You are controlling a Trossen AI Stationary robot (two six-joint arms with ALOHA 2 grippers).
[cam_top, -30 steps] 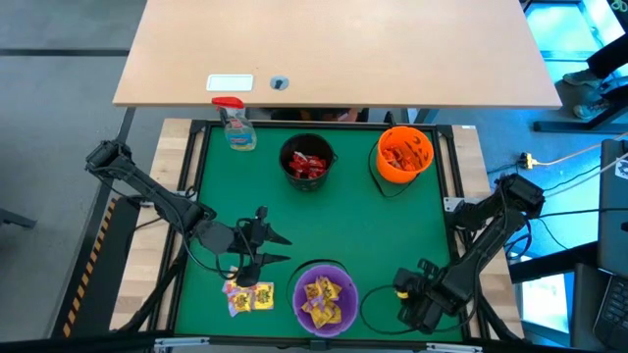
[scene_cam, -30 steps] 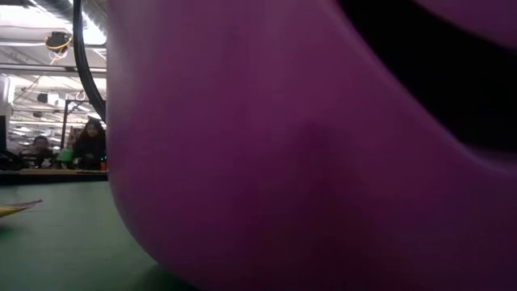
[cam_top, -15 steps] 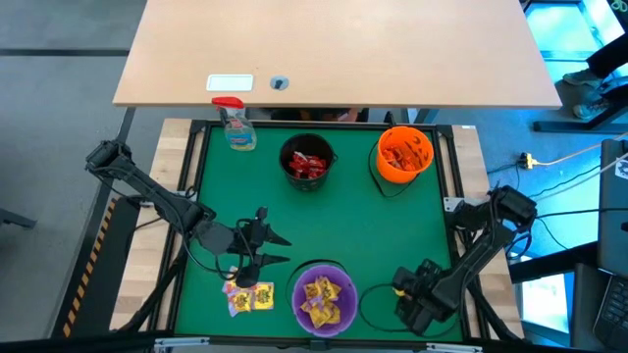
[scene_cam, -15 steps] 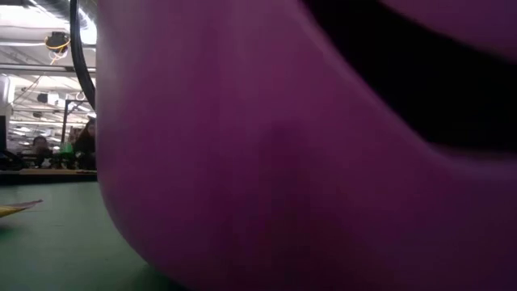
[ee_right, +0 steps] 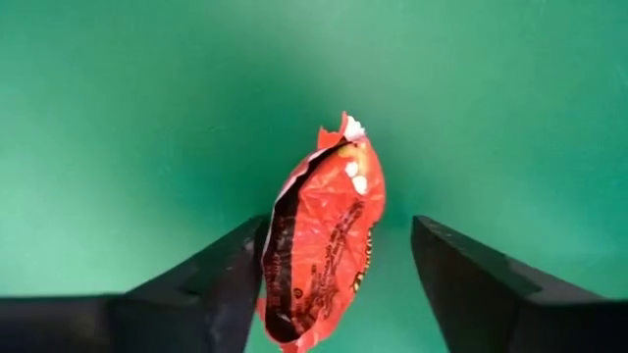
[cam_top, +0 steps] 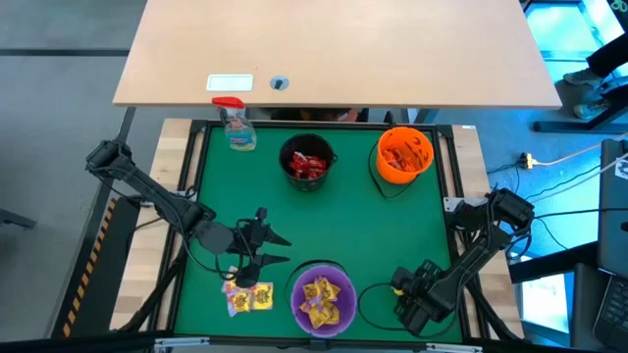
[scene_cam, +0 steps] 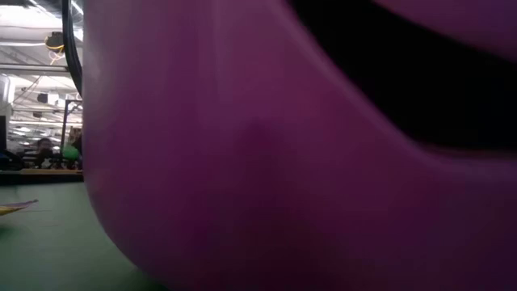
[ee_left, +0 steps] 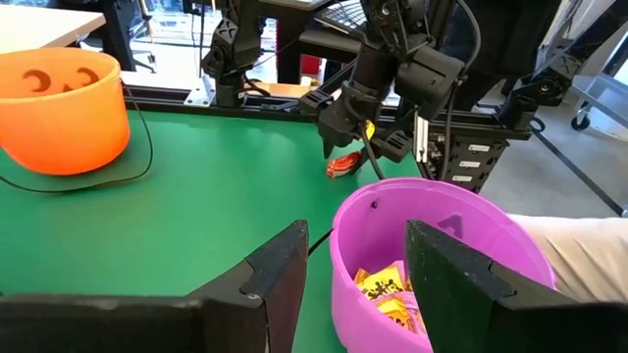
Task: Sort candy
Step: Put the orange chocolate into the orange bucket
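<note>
right gripper [ee_right: 329, 265]: jaws wide, straddling red candy [ee_right: 324, 235] at frame centre
risk: crinkly wrapper might slip sideways when I pinch

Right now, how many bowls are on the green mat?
3: a black bowl at the far middle, an orange bowl at the far right, and a purple bowl at the near edge.

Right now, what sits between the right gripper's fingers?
In the right wrist view, a red candy packet stands on edge on the green mat between the open right gripper's fingers, touching neither.
</note>
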